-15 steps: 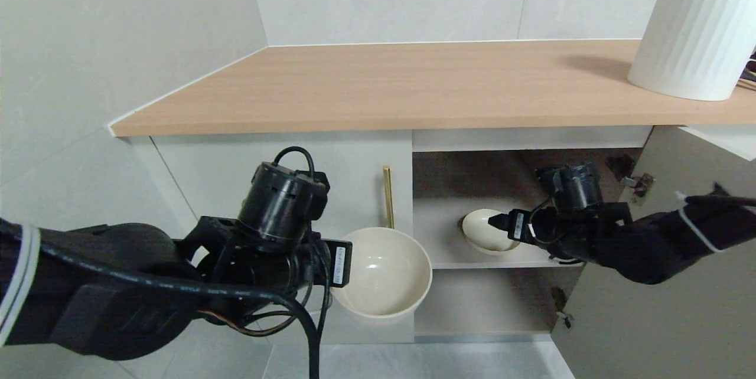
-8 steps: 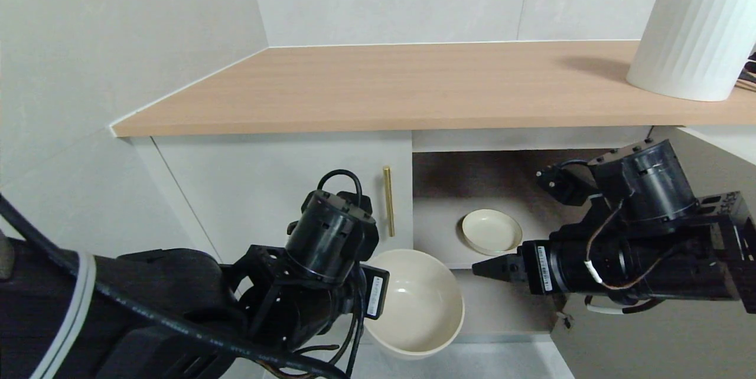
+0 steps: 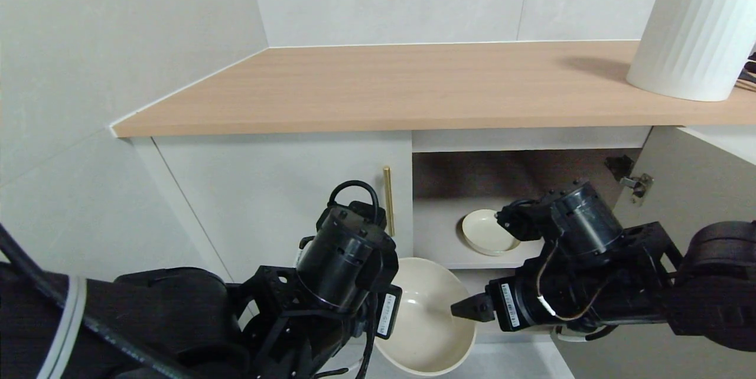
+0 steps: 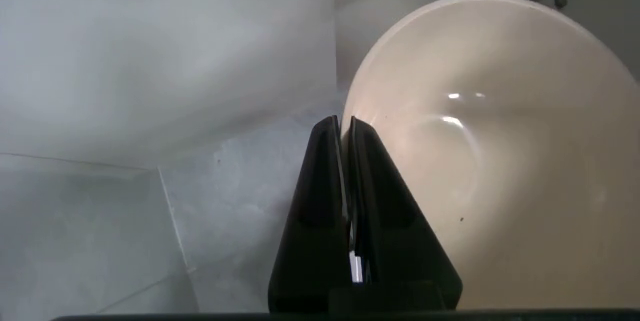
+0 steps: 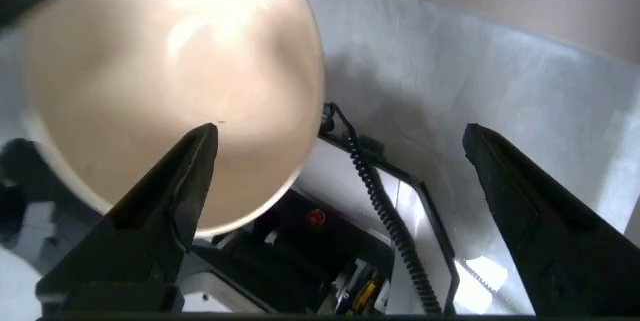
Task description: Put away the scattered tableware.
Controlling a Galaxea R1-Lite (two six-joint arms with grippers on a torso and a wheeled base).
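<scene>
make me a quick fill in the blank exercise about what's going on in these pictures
1. The left gripper is shut on the ____ of the large bowl.
2. The small dish lies on the ____ inside the open cabinet.
3. The jaws of the right gripper, beside the large bowl, stand ____.
4. The white ribbed container stands on the ____.

Missing words: rim; shelf; open; countertop.

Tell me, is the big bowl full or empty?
Empty. The bowl is bare cream inside, with nothing lying in it.
</scene>
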